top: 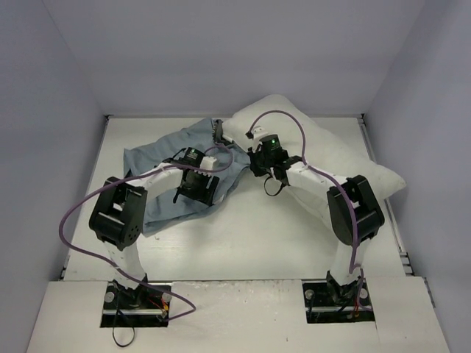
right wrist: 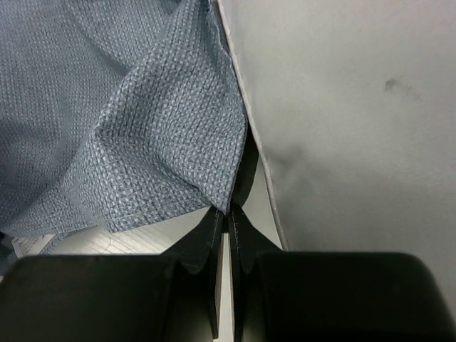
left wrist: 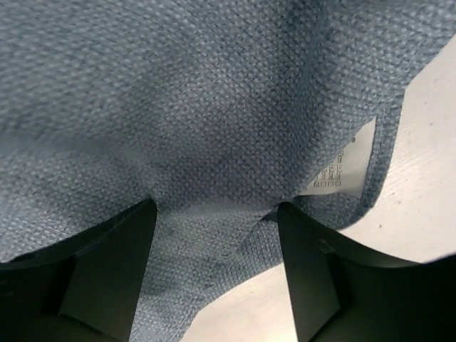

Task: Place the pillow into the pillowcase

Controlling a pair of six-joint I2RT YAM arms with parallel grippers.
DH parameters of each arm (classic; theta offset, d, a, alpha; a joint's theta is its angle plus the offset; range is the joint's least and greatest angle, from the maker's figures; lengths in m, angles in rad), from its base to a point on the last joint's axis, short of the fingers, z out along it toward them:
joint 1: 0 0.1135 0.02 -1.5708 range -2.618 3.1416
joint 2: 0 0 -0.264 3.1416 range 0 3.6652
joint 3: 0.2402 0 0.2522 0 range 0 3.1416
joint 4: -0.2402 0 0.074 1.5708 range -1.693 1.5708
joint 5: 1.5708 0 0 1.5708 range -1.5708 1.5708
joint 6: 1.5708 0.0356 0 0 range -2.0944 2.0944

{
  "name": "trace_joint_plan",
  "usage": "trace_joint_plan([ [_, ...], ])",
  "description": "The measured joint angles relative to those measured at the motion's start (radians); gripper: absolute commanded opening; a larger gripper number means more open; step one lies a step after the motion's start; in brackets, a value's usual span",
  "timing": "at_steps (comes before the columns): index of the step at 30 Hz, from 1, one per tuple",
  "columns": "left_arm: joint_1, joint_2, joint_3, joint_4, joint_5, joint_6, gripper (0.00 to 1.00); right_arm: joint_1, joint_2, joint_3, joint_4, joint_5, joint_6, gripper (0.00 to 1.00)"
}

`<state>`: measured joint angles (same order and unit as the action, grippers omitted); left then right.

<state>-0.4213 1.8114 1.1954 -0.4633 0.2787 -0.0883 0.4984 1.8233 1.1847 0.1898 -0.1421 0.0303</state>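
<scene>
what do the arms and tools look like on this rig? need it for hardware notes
Matched pair: left arm and right arm have white links, bulky black joint housings, a purple cable looping along each, and a green light at each wrist. The left tool and right tool have plain black flat fingers.

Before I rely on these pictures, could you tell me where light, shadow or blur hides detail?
Top view: even light, no glare, but the white pillow barely stands out from the pale table. Left wrist view: the pillowcase weave is crisp, shadowed between the dark, soft-edged left fingers. Right wrist view: cloth sharp, right fingers nearly black, detail lost.
</scene>
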Motion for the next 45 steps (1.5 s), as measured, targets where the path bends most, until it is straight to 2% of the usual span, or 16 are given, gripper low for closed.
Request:
trace_joint_plan([
  [1,-0.003,0.008,0.0,0.003,0.0,0.0,0.47,0.0,0.0,-0.004,0.0,-0.001,0.0,0.0],
  [4,-0.006,0.012,0.005,0.016,-0.006,0.001,0.18,0.0,0.0,-0.015,0.0,-0.003,0.0,0.0],
  [5,-0.006,0.012,0.005,0.021,-0.007,0.0,0.0,0.0,0.0,-0.018,0.0,-0.003,0.0,0.0],
  [15,-0.009,-0.045,0.012,0.023,-0.058,0.006,0.0,-0.02,-0.014,-0.068,-0.002,0.009,0.011,0.01],
  [16,-0.009,-0.06,0.021,0.02,-0.066,0.005,0.0,-0.021,-0.025,-0.074,-0.003,0.014,0.015,0.06],
  [18,-0.009,-0.087,0.043,0.019,-0.079,0.001,0.0,-0.022,-0.044,-0.079,-0.016,0.023,0.021,0.24],
  [19,-0.009,-0.103,0.055,0.019,-0.09,-0.002,0.0,-0.022,-0.072,-0.082,-0.024,0.019,0.025,0.41],
  [20,-0.009,-0.12,0.068,0.019,-0.094,-0.003,0.0,-0.022,-0.094,-0.082,-0.036,0.011,0.029,0.49],
  [23,-0.009,-0.156,0.119,0.01,-0.105,-0.005,0.0,-0.021,-0.176,-0.082,-0.054,-0.034,0.025,0.62],
  [28,-0.009,-0.183,0.156,0.003,-0.113,-0.005,0.0,-0.001,-0.307,-0.082,-0.055,-0.108,-0.001,0.66],
  [31,-0.009,-0.183,0.152,-0.012,-0.112,-0.005,0.0,0.039,-0.32,-0.06,-0.055,-0.148,-0.038,0.68],
  [38,-0.004,-0.193,0.149,-0.034,-0.112,-0.018,0.0,0.168,-0.171,0.043,-0.055,-0.243,-0.141,0.71],
  [45,0.016,-0.237,0.144,-0.037,-0.109,-0.029,0.0,0.177,-0.008,0.093,-0.018,-0.316,-0.196,0.72],
])
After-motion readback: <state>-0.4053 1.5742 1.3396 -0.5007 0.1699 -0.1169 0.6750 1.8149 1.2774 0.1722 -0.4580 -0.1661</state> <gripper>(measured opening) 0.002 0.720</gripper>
